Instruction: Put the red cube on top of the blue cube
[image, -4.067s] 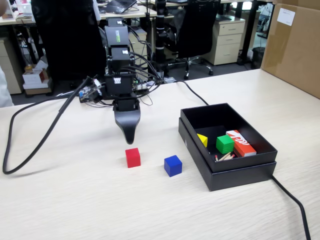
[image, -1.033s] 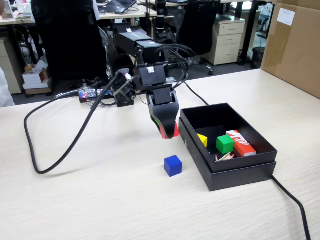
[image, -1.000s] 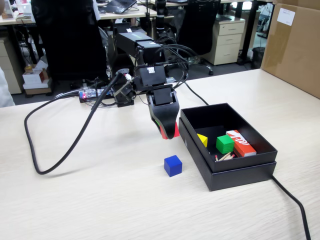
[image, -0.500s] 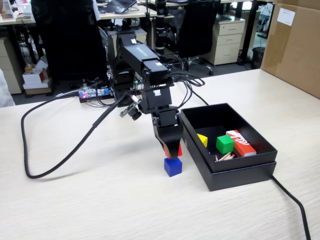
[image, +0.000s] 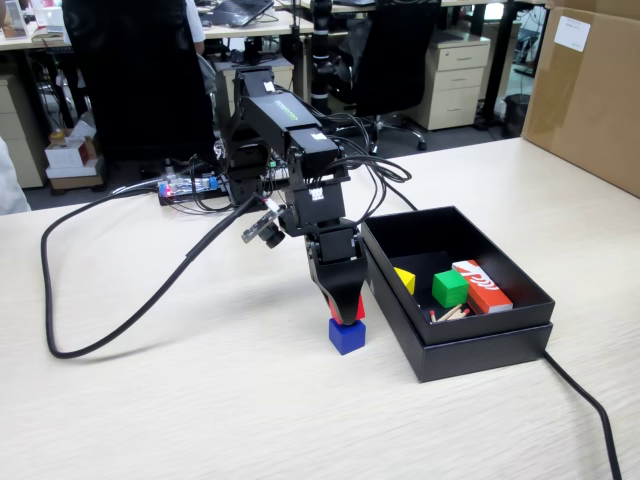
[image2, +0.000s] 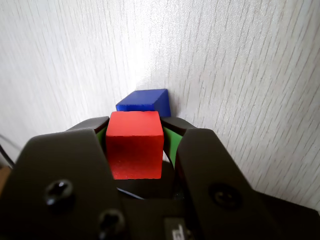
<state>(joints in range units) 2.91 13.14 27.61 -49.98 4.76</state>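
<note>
The red cube (image2: 135, 145) sits between my gripper's (image2: 136, 122) two black jaws, which have green pads and are closed on its sides. The blue cube (image2: 145, 101) stands on the pale wooden table just beyond and below the red one. In the fixed view my gripper (image: 347, 312) points straight down, and the red cube (image: 347, 311) shows at its tip right above the blue cube (image: 347, 337). The two look stacked and aligned. I cannot tell whether they touch.
A black open box (image: 480, 345) stands just right of the cubes and holds a yellow piece (image: 404, 280), a green cube (image: 450, 288), a red-and-white box (image: 482, 285) and small sticks. A black cable (image: 90, 340) loops at left. A cardboard box (image: 590, 90) stands at back right.
</note>
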